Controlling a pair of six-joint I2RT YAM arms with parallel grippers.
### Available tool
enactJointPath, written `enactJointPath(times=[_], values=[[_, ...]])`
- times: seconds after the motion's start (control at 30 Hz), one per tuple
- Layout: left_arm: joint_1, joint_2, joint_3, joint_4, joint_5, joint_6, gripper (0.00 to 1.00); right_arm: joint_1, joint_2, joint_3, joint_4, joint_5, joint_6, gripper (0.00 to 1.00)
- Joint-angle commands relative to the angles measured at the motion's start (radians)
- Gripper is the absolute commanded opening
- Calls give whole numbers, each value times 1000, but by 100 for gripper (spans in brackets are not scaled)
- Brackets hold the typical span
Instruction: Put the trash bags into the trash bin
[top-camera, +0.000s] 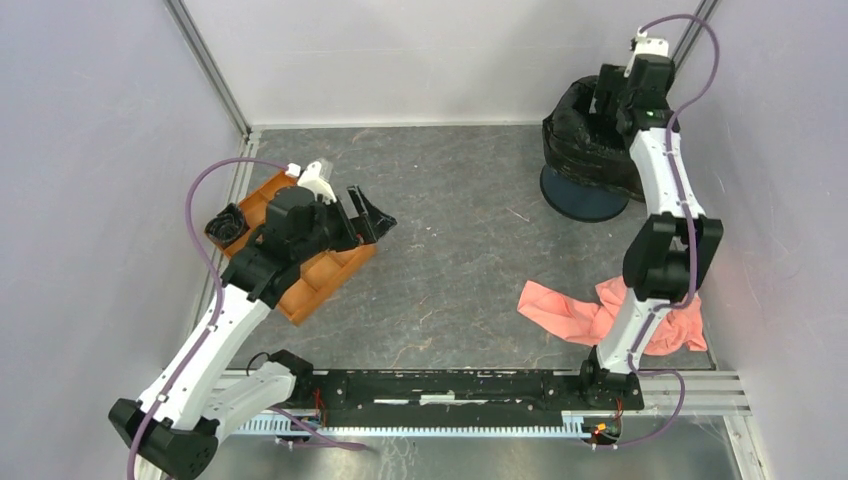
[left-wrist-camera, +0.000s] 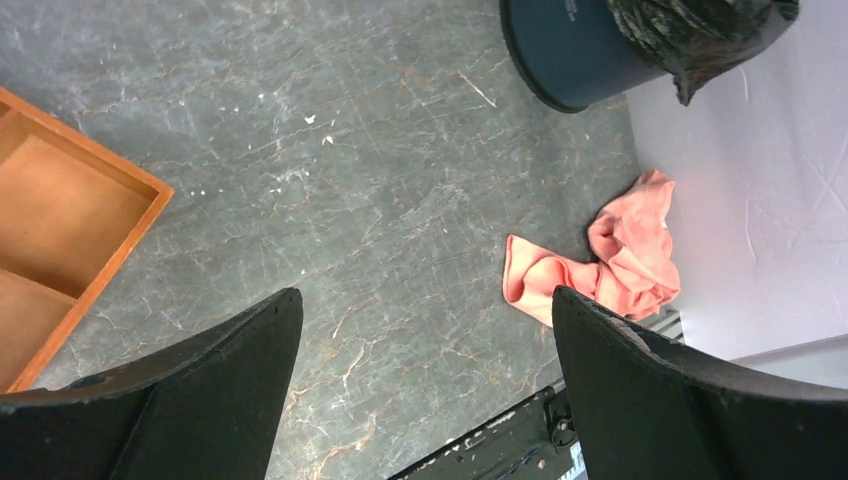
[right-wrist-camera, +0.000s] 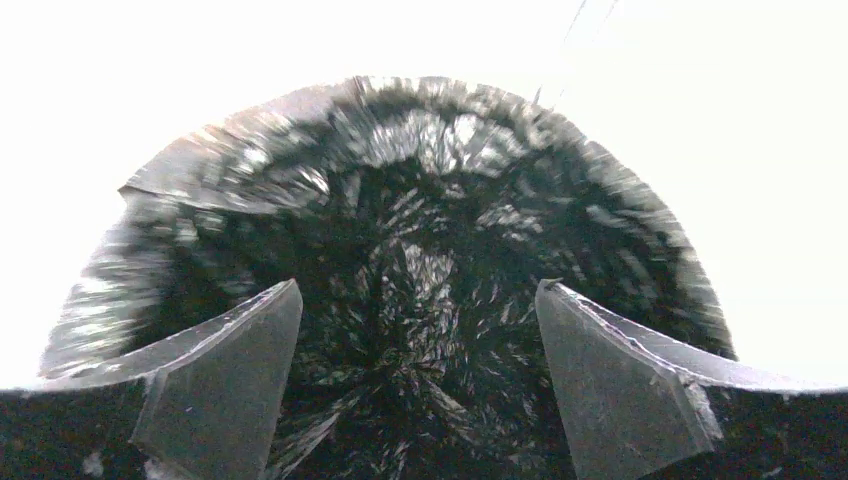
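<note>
The navy trash bin (top-camera: 583, 195) stands at the far right, by the wall. A large black trash bag (top-camera: 578, 145) is draped over its rim and fills its mouth. My right gripper (top-camera: 603, 106) hangs over the bin's opening. In the right wrist view it (right-wrist-camera: 420, 295) is open, with nothing between its fingers and crinkled black film (right-wrist-camera: 430, 190) below. A small black bag wad (top-camera: 227, 223) sits in the far left corner of the orange tray (top-camera: 325, 280). My left gripper (top-camera: 372, 215) is open and empty beside the tray. The left wrist view shows it (left-wrist-camera: 425, 300) above bare table, with the bin (left-wrist-camera: 565, 50) far off.
A pink cloth (top-camera: 585, 315) lies crumpled at the near right by the right arm's base, and also shows in the left wrist view (left-wrist-camera: 600, 265). The orange tray's compartments (left-wrist-camera: 50, 220) lie left of my left gripper. White walls close in on the left, back and right.
</note>
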Motion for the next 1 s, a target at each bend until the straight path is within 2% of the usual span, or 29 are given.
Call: enactJointPath(times=[0.0,0.17,0.27,0.33,0.37,0.5,0.6,0.67,0.73,0.8,0.87,0.97], values=[[-2,-28,120,-25,54,93,100,5,-119,72,-48,-29,15,97],[-2,-47,204,-79,64,125,100,8,-197,131,-152,-32,-5,98],[-2,-89,209,-81,56,123,100,34,-296,121,-226,-85,18,98],[-3,-111,209,-71,67,133,100,89,-435,-8,-195,-206,80,98],[-3,-118,207,-58,81,144,100,127,-514,-139,-145,-285,114,98],[-2,-137,198,-1,92,177,100,286,-880,-598,190,-575,256,98],[-1,-135,211,29,100,193,100,325,-1064,-734,219,-641,290,98],[-1,-137,222,49,98,200,100,325,-1157,-698,65,-630,217,98],[-2,-152,237,62,74,202,100,326,-1213,-608,-125,-537,114,98],[-3,-186,253,73,-26,181,100,325,-1267,-534,-265,-433,45,98],[-2,-240,240,121,-103,167,100,325,-1305,-492,-335,-339,8,98],[-2,-291,179,235,-110,185,100,325,-1349,-476,-373,-253,-13,98]])
